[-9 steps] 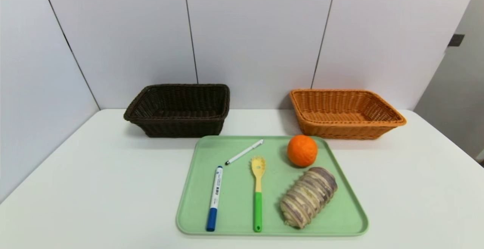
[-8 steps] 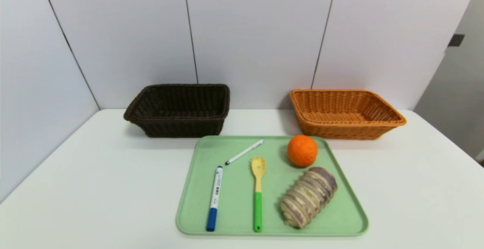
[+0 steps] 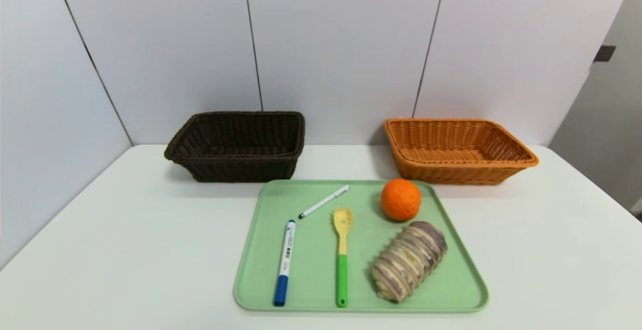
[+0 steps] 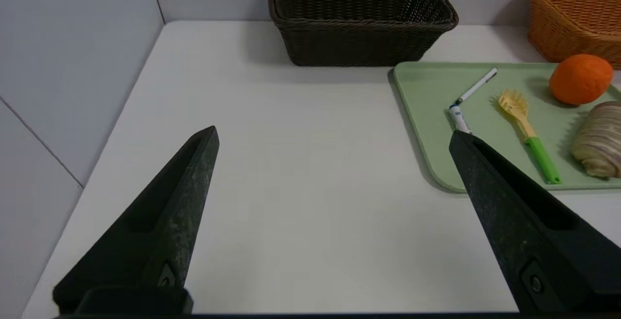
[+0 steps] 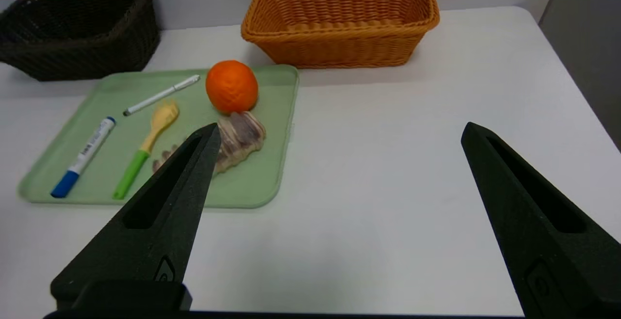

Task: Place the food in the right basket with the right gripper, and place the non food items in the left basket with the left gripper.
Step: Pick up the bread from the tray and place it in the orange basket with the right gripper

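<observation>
Two end effectors, my left [image 4: 334, 132] and right [image 5: 340, 125], hang with fingers wide apart, holding nothing, probably so either can descend around something; beyond them on the bench [image 3: 150, 239], the orange [image 3: 400, 199] sits on the tray [image 3: 313, 290], near the right basket [image 3: 466, 173]

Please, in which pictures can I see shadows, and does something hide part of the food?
Head view: soft shadow beside the dark basket, and no gripper covers the food; left wrist view: clear shadows beside the orange and along the tray; right wrist view: one jaw of the open right gripper hides part of the striped roll.
</observation>
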`<control>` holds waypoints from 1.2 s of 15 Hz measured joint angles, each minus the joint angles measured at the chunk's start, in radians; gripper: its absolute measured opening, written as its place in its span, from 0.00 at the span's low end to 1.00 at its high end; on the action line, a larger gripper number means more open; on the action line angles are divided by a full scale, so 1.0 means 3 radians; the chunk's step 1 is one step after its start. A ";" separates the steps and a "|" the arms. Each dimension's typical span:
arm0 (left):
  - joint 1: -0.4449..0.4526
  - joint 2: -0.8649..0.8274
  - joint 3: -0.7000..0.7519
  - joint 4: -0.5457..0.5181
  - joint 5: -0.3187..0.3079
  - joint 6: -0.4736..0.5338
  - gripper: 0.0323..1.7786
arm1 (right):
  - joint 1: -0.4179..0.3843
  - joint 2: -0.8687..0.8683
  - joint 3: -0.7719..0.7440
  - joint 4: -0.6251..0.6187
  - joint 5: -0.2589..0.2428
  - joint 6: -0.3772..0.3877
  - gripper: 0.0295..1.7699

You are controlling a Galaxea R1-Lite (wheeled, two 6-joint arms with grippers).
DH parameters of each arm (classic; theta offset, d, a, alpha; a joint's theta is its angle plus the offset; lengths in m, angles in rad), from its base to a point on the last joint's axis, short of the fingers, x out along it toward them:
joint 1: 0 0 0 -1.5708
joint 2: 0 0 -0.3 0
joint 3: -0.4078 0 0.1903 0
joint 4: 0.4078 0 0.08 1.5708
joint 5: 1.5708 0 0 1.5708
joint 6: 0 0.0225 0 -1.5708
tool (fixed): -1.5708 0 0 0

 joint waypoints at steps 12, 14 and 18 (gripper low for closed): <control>-0.0782 0.2370 -0.1319 0.0240 -0.0213 -0.0772 0.95 | 0.1502 0.3441 -0.3628 0.2638 0.0082 0.2523 0.97; -0.0872 0.2489 -0.1332 0.0260 -0.0184 -0.0762 0.95 | 0.1659 0.3862 -0.3887 0.3021 0.0090 0.2731 0.97; -0.0906 0.2616 -0.1273 0.0301 -0.0138 -0.0595 0.95 | 0.1856 0.4440 -0.4023 0.3151 0.0162 0.2777 0.97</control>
